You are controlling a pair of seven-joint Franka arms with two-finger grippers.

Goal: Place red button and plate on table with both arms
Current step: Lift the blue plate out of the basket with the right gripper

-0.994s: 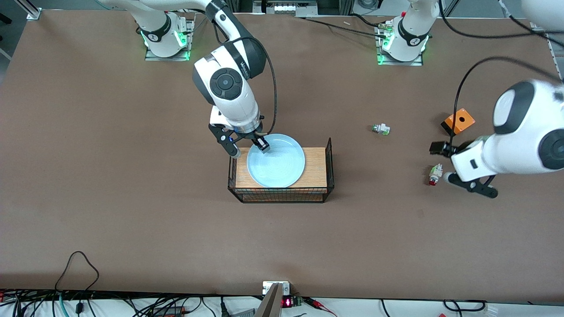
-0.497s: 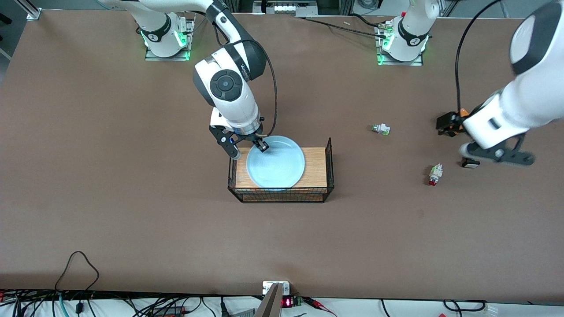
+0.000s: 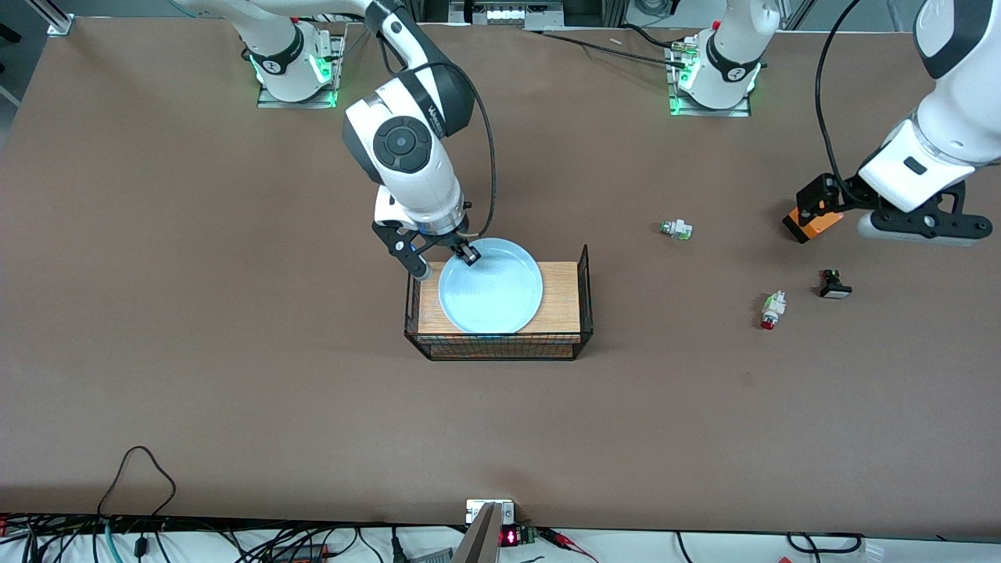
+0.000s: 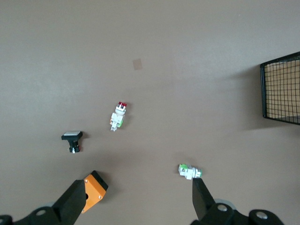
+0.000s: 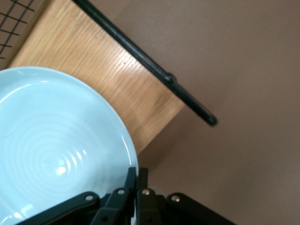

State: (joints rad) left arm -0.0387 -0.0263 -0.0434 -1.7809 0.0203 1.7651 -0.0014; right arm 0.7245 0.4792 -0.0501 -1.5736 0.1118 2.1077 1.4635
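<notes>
Front view. Counting two arms, one plate (image 3: 490,286), one rack (image 3: 498,309), four small parts on the table (image 3: 235,352). Plate lying on the wood top of the black wire rack, mid-table. Right tool (image 3: 457,258) clenching the plate's rim at the edge toward the robot bases, one finger inside the rim, one outside. Left tool (image 3: 899,228) hanging spread and released, holding nothing, over the table at the left arm's end, above the orange box (image 3: 809,223). Red button (image 3: 773,310) lying on its side on the table, one only, apart from both tools; black part with white face (image 3: 834,285) just beside it; green-tipped part (image 3: 676,229) lying farther from the camera, between rack and orange box.

Left wrist view. Looking straight down: two spread fingers (image 4: 75,206) framing the bare table. Counting one red button (image 4: 117,116), one black part, one green-tipped part, one orange box partly under a finger, one corner of the rack's mesh. All four parts well apart from each other.

Right wrist view. Fingertips (image 5: 130,180) pinching together over the plate's pale blue rim. Wood top and one black wire rail showing beside the plate; brown table past it.
</notes>
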